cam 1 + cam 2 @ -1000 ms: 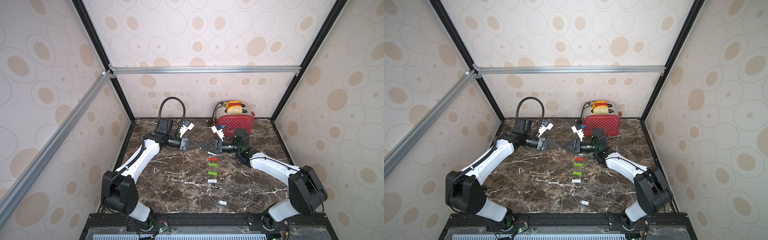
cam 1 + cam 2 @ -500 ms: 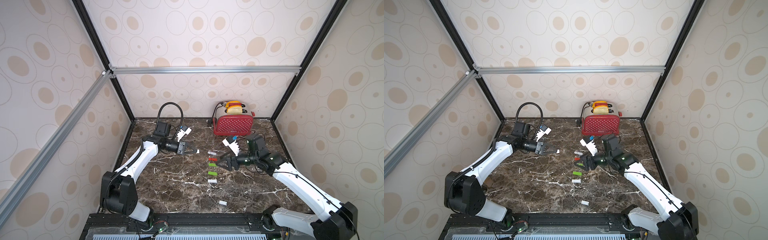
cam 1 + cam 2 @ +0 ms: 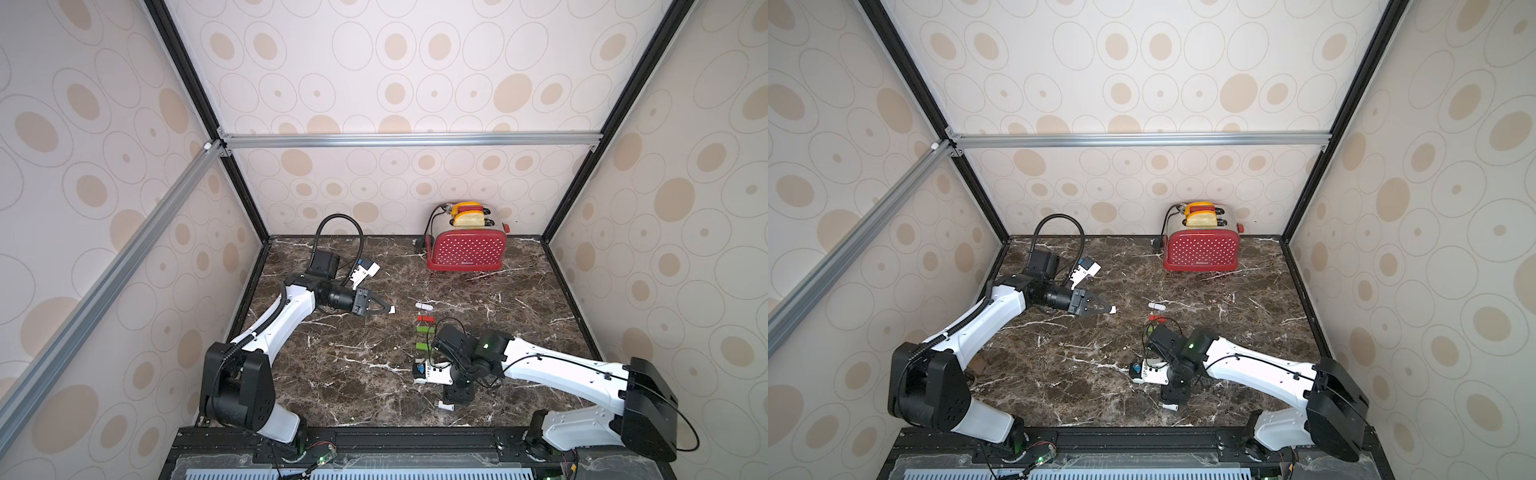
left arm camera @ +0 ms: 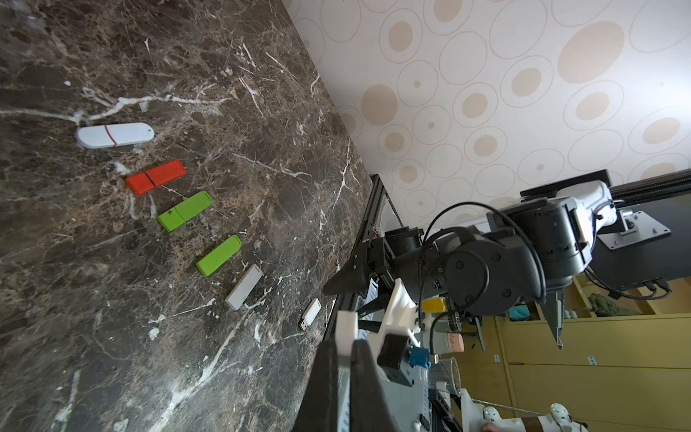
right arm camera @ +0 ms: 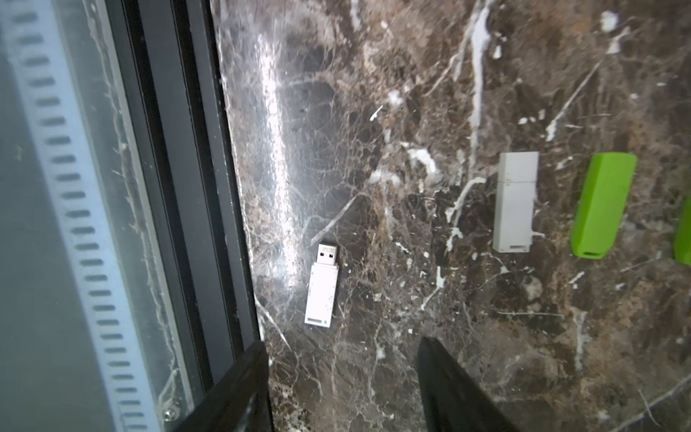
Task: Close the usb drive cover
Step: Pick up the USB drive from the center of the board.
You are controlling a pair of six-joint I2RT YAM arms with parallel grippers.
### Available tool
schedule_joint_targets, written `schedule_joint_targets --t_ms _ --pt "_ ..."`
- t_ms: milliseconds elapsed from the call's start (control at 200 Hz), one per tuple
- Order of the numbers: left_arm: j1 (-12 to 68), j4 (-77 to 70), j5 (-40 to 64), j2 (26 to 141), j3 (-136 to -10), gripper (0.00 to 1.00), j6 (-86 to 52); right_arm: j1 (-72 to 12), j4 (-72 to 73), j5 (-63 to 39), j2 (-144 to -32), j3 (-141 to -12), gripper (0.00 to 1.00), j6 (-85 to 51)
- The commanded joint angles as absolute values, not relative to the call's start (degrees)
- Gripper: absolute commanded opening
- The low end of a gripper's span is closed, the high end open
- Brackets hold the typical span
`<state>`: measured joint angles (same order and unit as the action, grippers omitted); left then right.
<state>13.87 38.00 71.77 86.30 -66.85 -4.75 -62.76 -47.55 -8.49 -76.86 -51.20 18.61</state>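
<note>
An uncapped white usb drive [image 5: 322, 286] lies near the table's front edge, its metal plug bare; it also shows in the left wrist view [image 4: 311, 319] and in both top views [image 3: 445, 405] [image 3: 1170, 405]. My right gripper [image 5: 340, 374] points down just above it, open, with nothing between its fingers [image 3: 456, 395]. My left gripper [image 3: 388, 309] [image 3: 1111, 309] hovers left of the middle, shut on a small white cover [image 4: 346, 325] that sticks out past its fingertips.
A row of capped drives lies mid-table: white with a red line [image 4: 115, 134], red [image 4: 155, 177], two green [image 4: 184, 211] [image 4: 218, 255], grey-white [image 4: 243, 287]. A red toaster [image 3: 467, 245] stands at the back. The black front rail [image 5: 194, 187] runs beside the uncapped drive.
My right arm has swung from the middle of the table to the front edge, over the uncapped drive. My left gripper has drawn back to the left, still shut on the white cover.
</note>
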Motion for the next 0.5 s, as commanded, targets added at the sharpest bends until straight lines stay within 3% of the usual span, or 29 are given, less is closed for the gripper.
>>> schedule_joint_targets --t_ms 0,255,496 --pt "13.5 36.7 72.0 87.1 -67.0 0.02 -5.9 -64.1 -48.8 -5.6 -79.5 -50.7 0.65 20.8" --pt "13.5 36.8 72.0 87.6 -67.1 0.03 -6.2 -65.9 -46.9 -2.4 -88.5 -52.2 0.56 18.0" --pt "13.4 36.8 71.7 87.6 -67.0 0.03 -6.2 -66.8 -50.1 -3.6 -94.1 -55.3 0.55 18.1"
